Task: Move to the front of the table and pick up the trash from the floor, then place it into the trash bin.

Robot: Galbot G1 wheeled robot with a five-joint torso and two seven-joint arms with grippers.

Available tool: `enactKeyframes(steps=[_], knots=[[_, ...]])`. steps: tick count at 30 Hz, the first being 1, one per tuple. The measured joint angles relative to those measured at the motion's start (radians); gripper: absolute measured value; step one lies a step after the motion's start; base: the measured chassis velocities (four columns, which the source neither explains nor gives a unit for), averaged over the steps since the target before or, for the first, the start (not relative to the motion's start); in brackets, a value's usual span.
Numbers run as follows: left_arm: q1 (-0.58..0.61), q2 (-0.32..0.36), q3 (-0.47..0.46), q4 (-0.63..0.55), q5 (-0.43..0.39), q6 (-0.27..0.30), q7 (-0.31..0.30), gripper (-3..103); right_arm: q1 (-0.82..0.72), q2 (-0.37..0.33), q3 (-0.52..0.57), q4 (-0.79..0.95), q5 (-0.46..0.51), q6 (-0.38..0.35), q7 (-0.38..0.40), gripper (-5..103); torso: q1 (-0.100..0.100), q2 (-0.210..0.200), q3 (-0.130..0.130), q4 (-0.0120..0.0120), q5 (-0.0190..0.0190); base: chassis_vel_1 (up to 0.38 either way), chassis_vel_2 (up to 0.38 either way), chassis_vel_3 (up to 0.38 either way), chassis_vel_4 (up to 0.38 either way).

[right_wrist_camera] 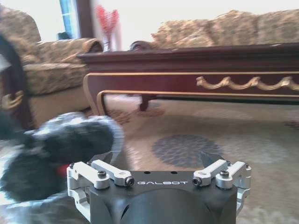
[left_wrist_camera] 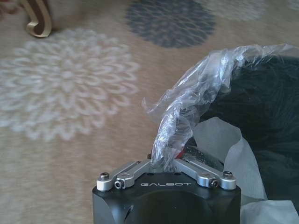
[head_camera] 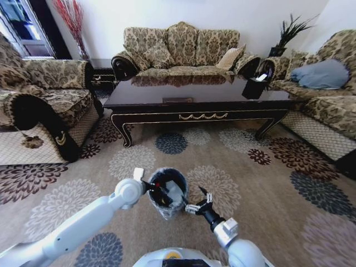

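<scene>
Clear plastic bag (head_camera: 161, 192) in left gripper (head_camera: 156, 191), over bin (head_camera: 167, 208)

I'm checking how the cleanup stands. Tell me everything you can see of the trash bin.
The bin is a small round black bucket, upright on the flowered carpet in front of the table. A shiny clear plastic bag lines it and crumples over the rim. White tissue and something red lie inside. The left gripper reaches over its rim, closed on clear plastic with a bit of red. The right gripper hangs open just beside it.
</scene>
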State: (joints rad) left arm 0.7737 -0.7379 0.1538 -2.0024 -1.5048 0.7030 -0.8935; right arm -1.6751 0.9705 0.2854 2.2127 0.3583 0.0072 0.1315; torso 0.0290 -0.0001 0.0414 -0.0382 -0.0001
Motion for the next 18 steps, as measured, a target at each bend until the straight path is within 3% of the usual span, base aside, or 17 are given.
enactKeyframes(steps=[9, 14, 18], knots=[[0.128, 0.067, -0.221, 0.045, -0.044, -0.052, -0.072, 0, -0.027, 0.004, 0.104, 0.013, 0.057, 0.001, 0.022, 100, 0.0, 0.0, 0.0, 0.0001, 0.0002, 0.0, 0.0, 0.0, 0.0], [0.154, 0.063, -0.249, 0.071, -0.087, -0.058, -0.101, 0, -0.04, 0.004, 0.1, 0.013, 0.042, 0.001, 0.023, 100, 0.0, 0.0, 0.0, 0.0001, 0.0, 0.0, 0.0, 0.0, 0.0], [0.168, 0.026, -0.249, 0.084, -0.156, -0.063, -0.203, 0, -0.065, 0.009, 0.094, 0.01, 0.014, 0.002, 0.024, 100, 0.0, 0.0, 0.0, -0.0002, -0.0001, 0.0, 0.0, 0.0, 0.0]])
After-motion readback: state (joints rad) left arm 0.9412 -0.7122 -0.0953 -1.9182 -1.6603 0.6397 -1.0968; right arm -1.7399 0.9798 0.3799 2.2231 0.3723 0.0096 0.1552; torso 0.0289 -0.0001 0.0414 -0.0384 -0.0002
